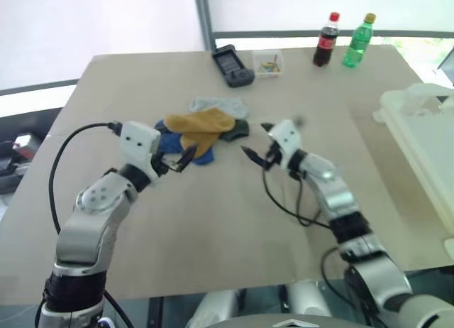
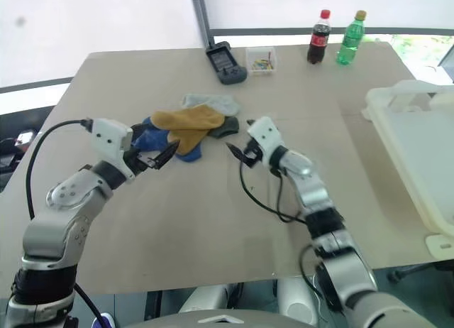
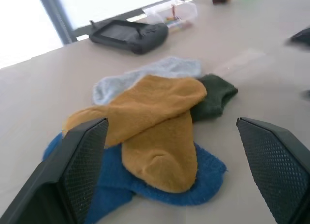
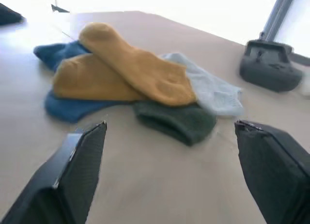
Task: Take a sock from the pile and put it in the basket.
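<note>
Pile [image 1: 202, 131] on table; basket [image 1: 425, 143] at right

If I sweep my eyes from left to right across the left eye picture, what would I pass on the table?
left gripper → the pile of socks → right gripper → cola bottle → green bottle → the basket at the table's right edge.
</note>
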You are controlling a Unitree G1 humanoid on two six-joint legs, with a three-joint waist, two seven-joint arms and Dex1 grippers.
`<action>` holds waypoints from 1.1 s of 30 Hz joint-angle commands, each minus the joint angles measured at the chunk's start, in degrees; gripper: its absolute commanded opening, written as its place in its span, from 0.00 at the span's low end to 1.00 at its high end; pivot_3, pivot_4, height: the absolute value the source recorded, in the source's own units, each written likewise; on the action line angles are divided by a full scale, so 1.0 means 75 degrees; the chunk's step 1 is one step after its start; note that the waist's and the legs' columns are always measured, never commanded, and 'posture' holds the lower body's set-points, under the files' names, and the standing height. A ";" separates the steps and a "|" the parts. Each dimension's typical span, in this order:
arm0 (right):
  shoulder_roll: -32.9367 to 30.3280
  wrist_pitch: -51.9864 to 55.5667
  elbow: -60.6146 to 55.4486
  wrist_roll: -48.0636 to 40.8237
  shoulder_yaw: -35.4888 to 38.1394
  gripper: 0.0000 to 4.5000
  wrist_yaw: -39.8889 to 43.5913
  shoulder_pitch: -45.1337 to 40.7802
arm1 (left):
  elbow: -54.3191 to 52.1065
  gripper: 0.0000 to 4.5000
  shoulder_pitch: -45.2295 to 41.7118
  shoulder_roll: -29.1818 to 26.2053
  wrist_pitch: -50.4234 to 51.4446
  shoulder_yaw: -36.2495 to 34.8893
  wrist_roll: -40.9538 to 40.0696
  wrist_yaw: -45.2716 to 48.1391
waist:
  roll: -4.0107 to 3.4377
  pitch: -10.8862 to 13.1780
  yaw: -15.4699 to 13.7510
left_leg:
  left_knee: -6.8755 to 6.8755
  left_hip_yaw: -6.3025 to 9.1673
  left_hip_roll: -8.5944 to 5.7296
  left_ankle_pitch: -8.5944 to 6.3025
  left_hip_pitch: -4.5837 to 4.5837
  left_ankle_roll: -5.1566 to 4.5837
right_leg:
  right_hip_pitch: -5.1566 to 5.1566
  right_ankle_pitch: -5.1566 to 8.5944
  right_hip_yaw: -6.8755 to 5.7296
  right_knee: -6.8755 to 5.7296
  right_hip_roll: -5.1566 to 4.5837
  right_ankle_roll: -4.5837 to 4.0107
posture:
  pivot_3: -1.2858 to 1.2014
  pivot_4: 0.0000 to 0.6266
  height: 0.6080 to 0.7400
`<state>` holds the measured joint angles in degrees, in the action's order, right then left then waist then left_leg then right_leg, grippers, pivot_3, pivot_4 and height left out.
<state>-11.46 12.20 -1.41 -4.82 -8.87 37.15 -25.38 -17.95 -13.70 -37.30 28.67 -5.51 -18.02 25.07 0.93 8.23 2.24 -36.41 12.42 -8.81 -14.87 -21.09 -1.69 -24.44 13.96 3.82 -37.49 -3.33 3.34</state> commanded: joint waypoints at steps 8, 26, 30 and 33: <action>-0.1618 0.2970 -0.5236 -0.1560 0.1223 0.98 -0.0219 0.1907 | 0.3962 1.00 -0.3384 0.0167 -0.1259 0.2304 0.2177 0.1215 | 0.0024 -0.0010 -0.0189 | -0.0002 -0.0035 0.0015 -0.0005 0.0024 0.0003 | 0.0005 -0.0002 0.0022 -0.0020 0.0007 0.0002 | 0.52 0.24 1.00; -0.2604 0.3219 -0.6228 -0.2127 0.1984 1.00 -0.0651 0.2995 | 0.8339 0.63 -0.5461 0.1334 -0.3559 0.2817 0.3611 0.1600 | 0.0048 -0.0006 -0.0235 | -0.0115 -0.0035 -0.0001 -0.0025 -0.0087 -0.0033 | -0.0046 -0.0019 0.0003 -0.0023 -0.0006 0.0032 | 0.52 0.24 1.00; -0.2650 0.3217 -0.6245 -0.2147 0.1962 1.00 -0.0721 0.3000 | 0.8612 0.22 -0.5552 0.1446 -0.3750 0.2736 0.3658 0.1586 | 0.0051 -0.0007 -0.0237 | -0.0121 -0.0035 -0.0005 -0.0029 -0.0092 -0.0040 | -0.0046 -0.0020 0.0000 -0.0021 -0.0013 0.0034 | 0.52 0.24 1.00; -0.2690 0.3207 -0.6244 -0.2178 0.1978 1.00 -0.0749 0.3018 | 0.8557 0.01 -0.5536 0.1469 -0.3796 0.2667 0.3639 0.1613 | 0.0052 -0.0008 -0.0236 | -0.0124 -0.0036 -0.0006 -0.0029 -0.0093 -0.0041 | -0.0046 -0.0020 0.0001 -0.0023 -0.0013 0.0035 | 0.52 0.24 1.00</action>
<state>-31.19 37.28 -45.63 -20.29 4.63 32.00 -2.81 46.97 -53.83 -26.28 1.26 15.91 9.38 37.31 1.32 8.17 0.46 -37.35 12.15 -8.86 -15.09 -21.78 -1.99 -24.79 13.81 3.83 -37.67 -3.43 3.60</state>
